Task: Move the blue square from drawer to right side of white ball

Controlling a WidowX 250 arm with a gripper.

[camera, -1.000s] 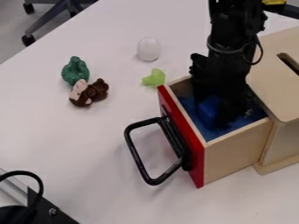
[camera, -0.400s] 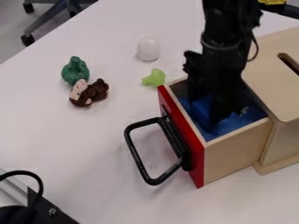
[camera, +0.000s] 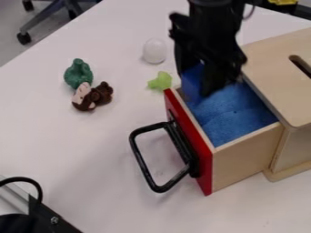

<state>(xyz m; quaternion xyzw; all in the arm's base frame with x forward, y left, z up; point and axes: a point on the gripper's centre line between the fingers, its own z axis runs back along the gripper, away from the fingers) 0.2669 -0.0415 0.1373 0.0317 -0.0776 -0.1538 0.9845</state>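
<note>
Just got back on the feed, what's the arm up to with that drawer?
The gripper is holding the blue square at the corner of the open drawer, above its blue lining. The white ball sits out on the table, beyond a small light green piece, and the square is not beside it yet. A dark green figure and a brown one lie together farther off to the side.

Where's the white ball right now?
Camera view, upper middle: the white ball sits on the table, just beyond the light green toy, left of the arm.
</note>
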